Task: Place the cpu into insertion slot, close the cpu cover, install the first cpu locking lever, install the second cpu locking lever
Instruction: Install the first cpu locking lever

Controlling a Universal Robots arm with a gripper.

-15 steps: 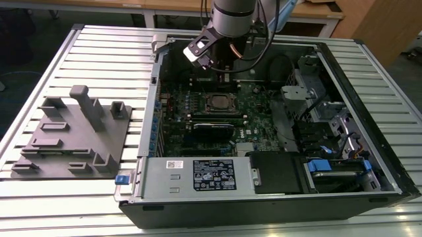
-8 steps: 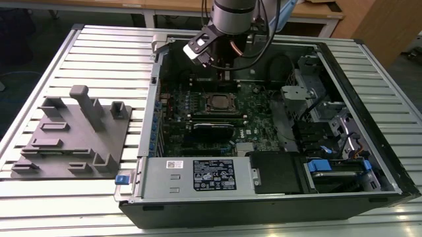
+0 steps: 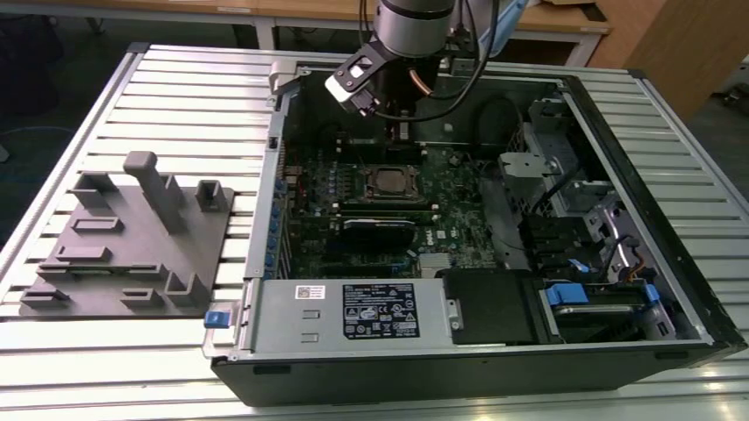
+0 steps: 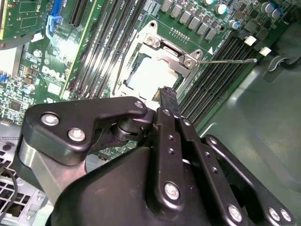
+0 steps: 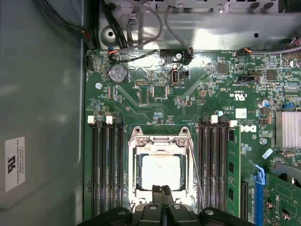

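We see cpu (image 5: 161, 172) seated in insertion slot (image 5: 137, 175) on green circuit board (image 5: 155, 94), silvery top showing through window of cpu cover (image 5: 161, 141), which lies flat around it. Gripper (image 5: 162, 189) sits at socket's edge, closed tight, nothing held; we cannot tell if touching cover. In second wrist view thin wire lever (image 4: 230, 60) sticks out from socket corner over black memory slots (image 4: 233, 47). In exterior view arm (image 3: 410, 26) reaches into open computer case (image 3: 468, 379) on slatted table (image 3: 188, 79); grey fixture plate (image 3: 129, 254) lies just beside case, at exterior view's left
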